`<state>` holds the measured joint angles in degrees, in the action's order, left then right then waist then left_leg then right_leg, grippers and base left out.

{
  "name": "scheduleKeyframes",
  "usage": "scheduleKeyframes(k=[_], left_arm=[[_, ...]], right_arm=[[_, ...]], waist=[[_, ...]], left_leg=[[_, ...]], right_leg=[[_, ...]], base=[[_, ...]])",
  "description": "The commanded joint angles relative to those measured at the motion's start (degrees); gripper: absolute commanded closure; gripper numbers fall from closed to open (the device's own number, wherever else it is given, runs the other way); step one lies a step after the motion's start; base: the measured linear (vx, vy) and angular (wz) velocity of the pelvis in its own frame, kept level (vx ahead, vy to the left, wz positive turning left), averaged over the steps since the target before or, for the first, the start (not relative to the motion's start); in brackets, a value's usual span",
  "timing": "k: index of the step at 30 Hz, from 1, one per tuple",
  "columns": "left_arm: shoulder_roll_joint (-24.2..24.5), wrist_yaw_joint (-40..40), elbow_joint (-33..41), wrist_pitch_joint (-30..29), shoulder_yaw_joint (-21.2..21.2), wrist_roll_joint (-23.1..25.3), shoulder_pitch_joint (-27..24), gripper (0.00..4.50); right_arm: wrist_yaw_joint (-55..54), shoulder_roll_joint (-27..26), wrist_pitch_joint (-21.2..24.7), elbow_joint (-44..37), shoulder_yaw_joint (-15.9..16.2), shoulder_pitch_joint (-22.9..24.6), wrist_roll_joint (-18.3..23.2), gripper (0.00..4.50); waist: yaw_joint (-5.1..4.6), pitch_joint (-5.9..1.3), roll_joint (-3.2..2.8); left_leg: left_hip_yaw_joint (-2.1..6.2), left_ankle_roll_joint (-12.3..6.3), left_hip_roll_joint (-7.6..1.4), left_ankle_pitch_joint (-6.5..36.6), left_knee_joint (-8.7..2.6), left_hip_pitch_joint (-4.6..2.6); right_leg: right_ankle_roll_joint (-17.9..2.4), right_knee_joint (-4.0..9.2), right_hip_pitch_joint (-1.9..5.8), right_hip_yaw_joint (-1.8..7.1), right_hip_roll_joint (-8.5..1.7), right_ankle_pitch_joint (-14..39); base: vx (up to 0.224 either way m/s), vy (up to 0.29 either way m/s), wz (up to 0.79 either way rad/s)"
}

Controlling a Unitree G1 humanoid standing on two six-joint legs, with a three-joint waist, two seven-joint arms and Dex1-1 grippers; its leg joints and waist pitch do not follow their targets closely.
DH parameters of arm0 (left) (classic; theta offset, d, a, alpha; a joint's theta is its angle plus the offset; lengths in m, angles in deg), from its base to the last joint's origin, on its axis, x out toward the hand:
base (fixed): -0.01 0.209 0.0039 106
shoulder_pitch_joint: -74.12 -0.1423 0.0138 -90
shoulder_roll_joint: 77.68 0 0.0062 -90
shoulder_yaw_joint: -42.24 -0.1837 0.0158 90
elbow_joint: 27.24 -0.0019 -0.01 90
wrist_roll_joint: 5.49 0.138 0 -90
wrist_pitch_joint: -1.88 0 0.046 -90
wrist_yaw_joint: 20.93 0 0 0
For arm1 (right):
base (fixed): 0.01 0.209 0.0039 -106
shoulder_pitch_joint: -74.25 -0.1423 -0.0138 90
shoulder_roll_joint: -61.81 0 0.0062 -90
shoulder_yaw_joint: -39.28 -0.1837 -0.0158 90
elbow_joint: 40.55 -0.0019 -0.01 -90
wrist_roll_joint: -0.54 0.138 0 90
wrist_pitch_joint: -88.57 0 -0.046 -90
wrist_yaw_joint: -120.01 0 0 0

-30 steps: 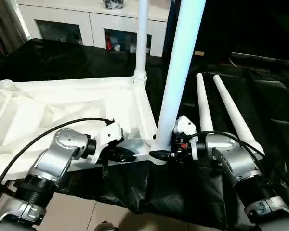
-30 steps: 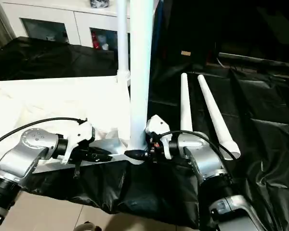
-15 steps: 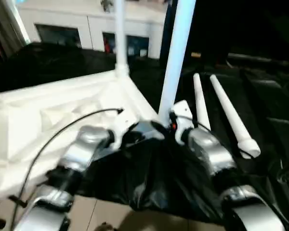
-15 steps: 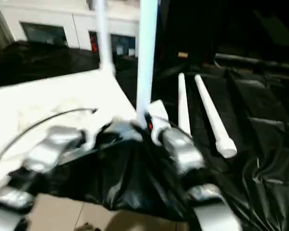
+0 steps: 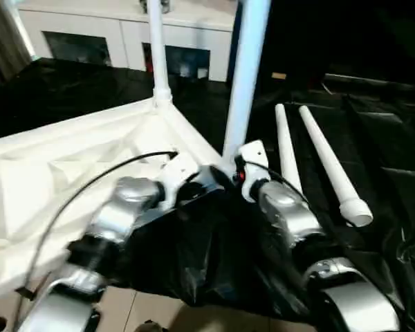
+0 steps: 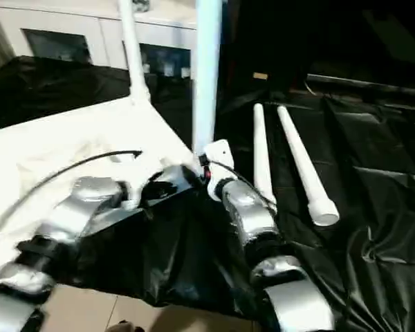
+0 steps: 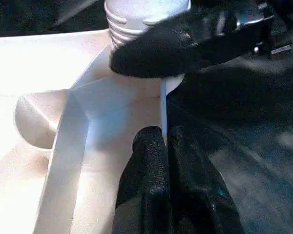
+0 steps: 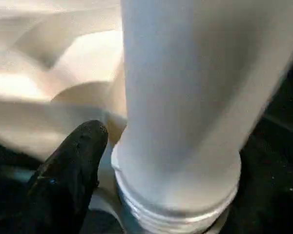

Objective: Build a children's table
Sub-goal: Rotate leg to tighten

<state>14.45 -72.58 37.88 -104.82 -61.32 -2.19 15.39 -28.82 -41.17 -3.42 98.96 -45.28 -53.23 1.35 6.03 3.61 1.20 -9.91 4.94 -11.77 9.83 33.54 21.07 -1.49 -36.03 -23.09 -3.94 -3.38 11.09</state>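
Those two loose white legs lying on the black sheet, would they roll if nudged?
Probably. The two loose legs are round, smooth tubes lying flat on the black sheet, so a sideways push should roll them, likely in a curve since they taper. They look stiff and hollow, probably light.

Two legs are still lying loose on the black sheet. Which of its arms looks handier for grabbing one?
Probably the right. The right gripper is at the near upright leg, on the side where the loose legs lie. The left gripper sits over the tabletop.

The top (image 5: pixel 69 159) and legs (image 5: pixel 325 162) look like smooth white plastic with a soft sheen; the near leg's (image 8: pixel 180 97) foot is ribbed. Glossy, crinkled black sheeting (image 5: pixel 387 228) covers the work table. The forearms (image 5: pixel 283 214) are brushed silver metal, the tool fingers (image 7: pixel 151 161) matt, finely textured black.
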Motion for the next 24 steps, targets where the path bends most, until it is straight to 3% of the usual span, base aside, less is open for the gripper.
scheduleKeyframes(k=[1, 7, 11, 18, 19, 24], left_arm=[[-0.66, -4.41, 3.87, 4.15, -1.23, -3.72, 0.10, 4.50], [2.45, -9.86, 5.27, 4.79, -0.94, -5.44, -1.15, 4.50], [5.33, -15.03, 7.04, 4.96, -0.80, -6.74, -2.50, 4.50], [8.08, -18.91, 8.20, 4.80, -0.63, -8.02, -3.37, 4.50], [8.35, -19.22, 8.32, 4.77, -0.63, -8.09, -3.47, 4.50], [8.80, -19.90, 8.32, 4.97, -0.34, -8.03, -3.83, 4.50]], right_arm=[[7.53, 0.21, -0.90, -2.40, 3.61, 1.11, -0.83, 0.69], [20.58, 5.58, 0.42, -9.25, 4.91, 4.14, 2.10, 0.69], [31.13, 10.53, 1.89, -14.93, 7.43, 6.44, 4.21, 0.69], [37.76, 13.07, 6.00, -21.05, 8.56, 8.35, 6.24, 0.69], [38.10, 13.22, 6.49, -21.68, 8.69, 8.53, 6.47, 0.94], [38.96, 13.36, 8.52, -23.45, 9.49, 9.19, 6.72, 1.33]], waist=[[0.00, -4.06, -0.28], [0.50, -4.01, -0.18], [0.69, -3.90, -0.18], [0.82, -3.90, -0.16], [0.88, -3.98, -0.20], [0.89, -3.98, -0.21]], left_leg=[[0.39, -1.10, -1.67, 10.67, -3.81, -0.41], [0.33, -2.10, -1.73, 10.73, -3.75, -0.52], [0.32, -2.28, -1.77, 11.08, -3.78, -0.64], [0.36, -2.15, -1.82, 11.48, -3.79, -0.61], [0.39, -2.11, -1.78, 11.04, -3.79, -0.56], [0.35, -1.86, -1.76, 10.89, -3.74, -0.62]], right_leg=[[-10.53, 4.45, 2.95, 3.15, -4.92, 9.71], [-11.12, 4.34, 3.14, 3.11, -4.78, 8.96], [-10.96, 4.58, 3.08, 3.05, -4.69, 10.34], [-10.71, 4.68, 2.92, 3.05, -4.73, 12.30], [-10.91, 4.56, 2.99, 3.00, -4.71, 11.57], [-11.16, 4.58, 2.92, 3.02, -4.76, 11.34]], base=[[0.000, 0.000, 0.00], [0.000, 0.000, 0.00], [0.000, 0.000, 0.00], [0.000, 0.000, 0.00], [0.000, 0.000, 0.00], [0.000, 0.000, 0.00]])
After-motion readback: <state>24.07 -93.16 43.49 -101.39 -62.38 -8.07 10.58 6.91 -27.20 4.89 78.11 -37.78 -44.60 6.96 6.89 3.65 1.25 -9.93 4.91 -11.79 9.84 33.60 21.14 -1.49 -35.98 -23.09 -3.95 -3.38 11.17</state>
